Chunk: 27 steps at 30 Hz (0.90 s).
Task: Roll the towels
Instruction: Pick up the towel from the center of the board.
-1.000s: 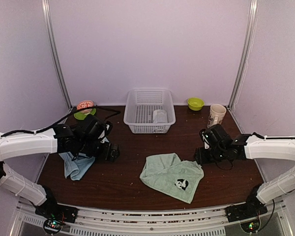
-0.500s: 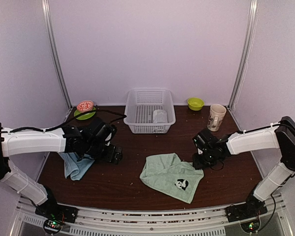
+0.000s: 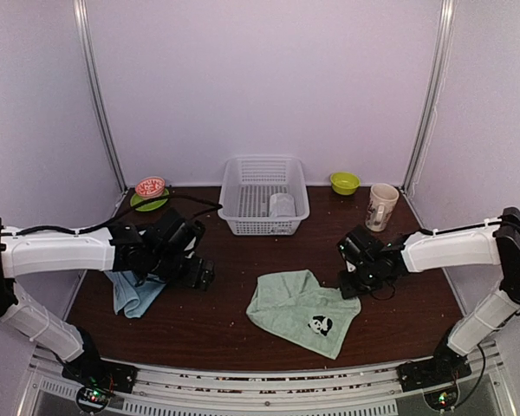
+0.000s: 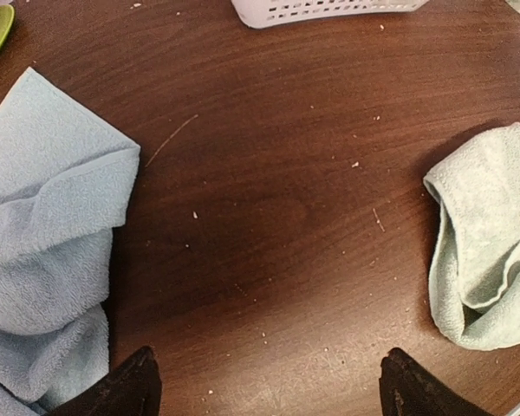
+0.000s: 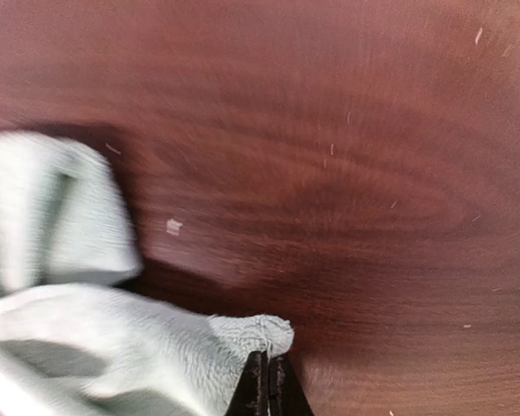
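Observation:
The pale green towel with its panda patch lies crumpled at the table's front centre. My right gripper is at its right corner, shut on the tip of that towel, which sits bunched at the closed fingertips. The light blue towel lies crumpled at the left. Just right of it my left gripper hovers open over bare wood, between the blue towel and the green one. A small greyish-white towel rests inside the basket.
A white lattice basket stands at the back centre. Right of it are a green bowl and a mug. A green plate with a red dish sits at the back left.
My right gripper has come down to the green towel's corner and closed on it. The left arm has shifted slightly lower, still open.

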Each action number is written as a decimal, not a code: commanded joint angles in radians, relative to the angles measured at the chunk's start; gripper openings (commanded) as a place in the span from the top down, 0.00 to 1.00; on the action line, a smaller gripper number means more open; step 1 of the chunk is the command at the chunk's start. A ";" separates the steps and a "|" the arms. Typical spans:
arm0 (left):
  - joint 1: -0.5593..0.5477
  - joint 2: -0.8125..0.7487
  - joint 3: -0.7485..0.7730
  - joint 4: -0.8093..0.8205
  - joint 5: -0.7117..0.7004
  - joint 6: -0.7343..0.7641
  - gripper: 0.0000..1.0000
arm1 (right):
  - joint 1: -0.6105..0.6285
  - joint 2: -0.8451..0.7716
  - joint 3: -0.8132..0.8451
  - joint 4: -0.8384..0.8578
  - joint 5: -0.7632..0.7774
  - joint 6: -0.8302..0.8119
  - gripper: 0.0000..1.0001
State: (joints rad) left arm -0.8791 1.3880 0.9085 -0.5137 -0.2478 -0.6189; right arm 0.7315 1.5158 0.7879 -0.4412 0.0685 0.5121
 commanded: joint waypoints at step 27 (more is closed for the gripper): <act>-0.003 -0.350 -0.051 0.033 -0.278 -0.076 0.10 | 0.183 -0.583 0.173 -0.020 0.041 -0.146 1.00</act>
State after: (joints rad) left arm -0.8791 0.9363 0.8490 -0.5396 -0.6003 -0.7269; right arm 0.9401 0.9188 1.1229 -0.4320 -0.0422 0.2962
